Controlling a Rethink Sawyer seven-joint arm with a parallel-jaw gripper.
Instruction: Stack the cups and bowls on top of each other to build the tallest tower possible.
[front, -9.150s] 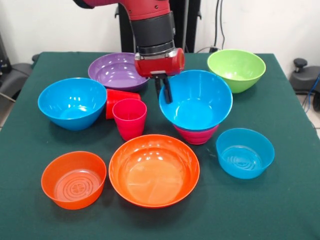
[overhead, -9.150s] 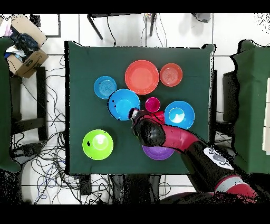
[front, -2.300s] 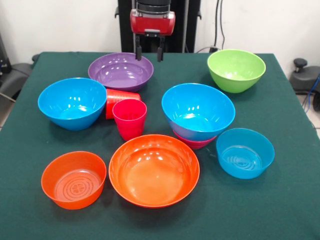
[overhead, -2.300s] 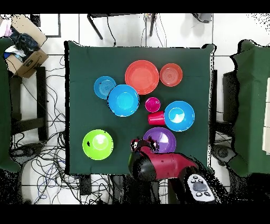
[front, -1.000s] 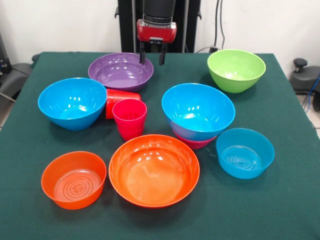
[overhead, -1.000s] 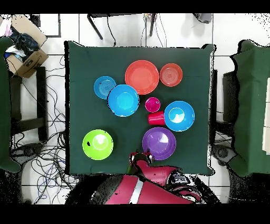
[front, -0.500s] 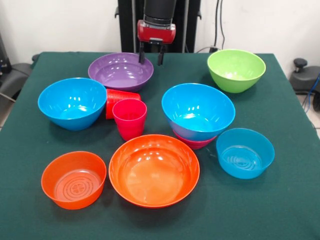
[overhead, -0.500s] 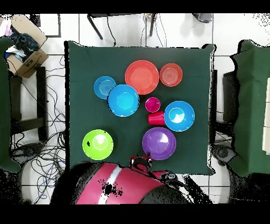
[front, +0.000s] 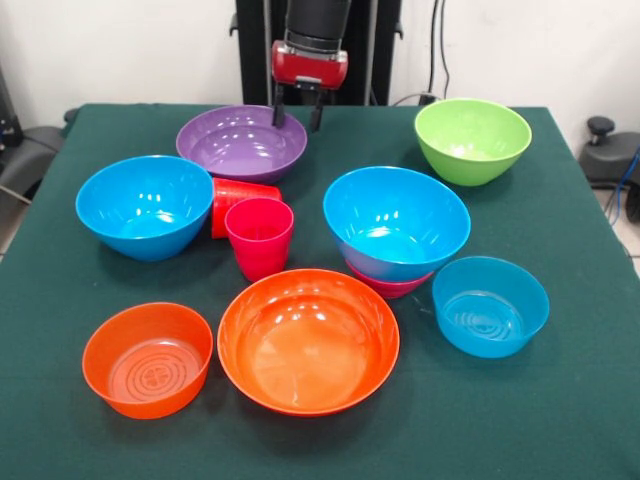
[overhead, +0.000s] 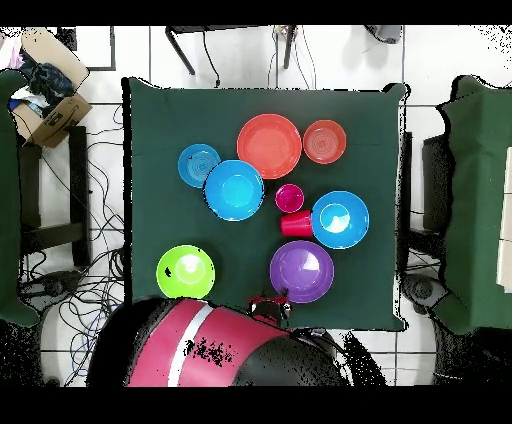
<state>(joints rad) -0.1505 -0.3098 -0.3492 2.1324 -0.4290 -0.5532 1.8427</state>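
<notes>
Bowls make only a two-piece start: one large blue bowl (front: 396, 220) nested on the small magenta bowl (front: 390, 283), just right of the pink cup (front: 260, 237). Beyond that cup, the gripper (front: 297, 107) hangs empty over the purple bowl's (front: 241, 142) far rim, fingers apart. Judging by that, the purple bowl looks next: descend, pinch its rim.

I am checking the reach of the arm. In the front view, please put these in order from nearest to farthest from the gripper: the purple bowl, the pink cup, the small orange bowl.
From the gripper, at the table's far edge:
1. Purple bowl, just beside and below it.
2. Pink cup, mid-table.
3. Small orange bowl, near left corner.
</notes>
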